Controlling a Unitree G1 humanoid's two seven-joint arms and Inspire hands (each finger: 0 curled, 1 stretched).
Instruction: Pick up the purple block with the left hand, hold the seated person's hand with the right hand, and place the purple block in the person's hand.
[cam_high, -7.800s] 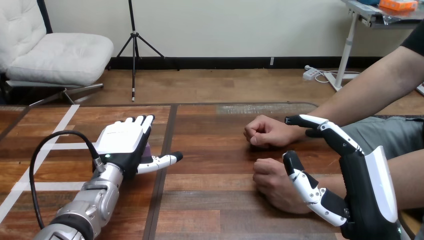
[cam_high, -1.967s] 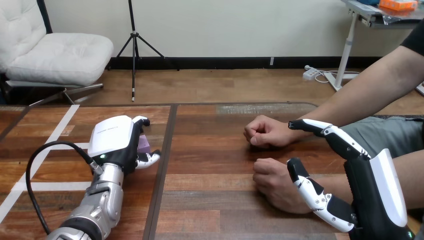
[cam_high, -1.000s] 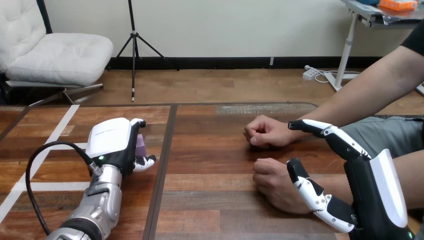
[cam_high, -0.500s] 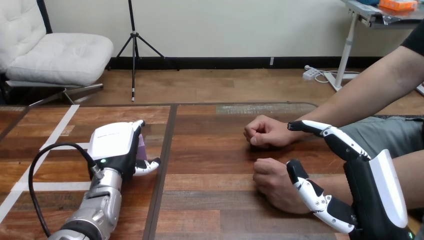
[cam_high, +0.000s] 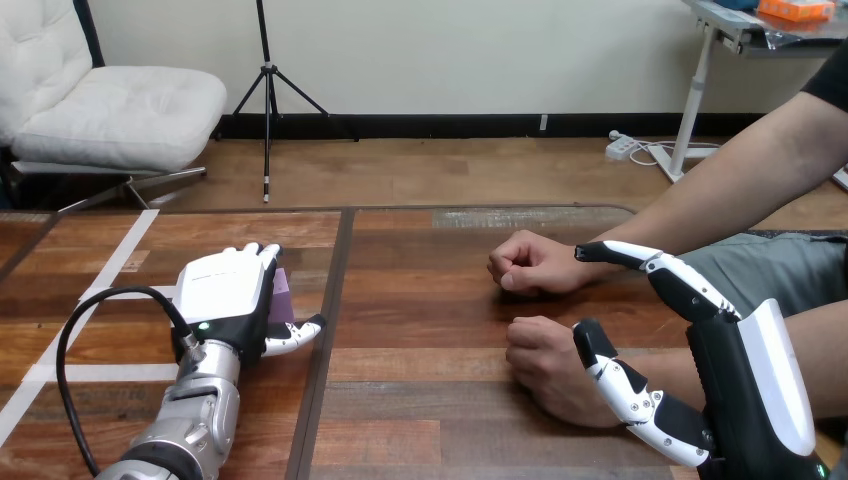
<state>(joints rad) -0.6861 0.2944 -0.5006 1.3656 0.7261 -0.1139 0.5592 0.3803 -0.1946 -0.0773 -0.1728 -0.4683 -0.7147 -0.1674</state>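
Curling down over the purple block (cam_high: 283, 296), the left hand (cam_high: 228, 292) is sitting low over the left part of the table (cam_high: 430, 420). Its fingers are bending over the block's far side and its thumb is reaching along the near side, so the block is standing between them, not gripped. A sliver of the block is peeking out at the hand's right edge; it is resting on the wood.

Over at the right, the right hand (cam_high: 745, 390) is standing on edge with its fingers bent and its thumb spread wide — gripping nothing. The person is resting two closed hands on the table. The nearer fist (cam_high: 540, 365) is lying just in front of the right hand's thumb, which is meeting its wrist, while the bent fingers are stretching out above it — their tip is lying just beside the wrist of the farther fist (cam_high: 528, 264).
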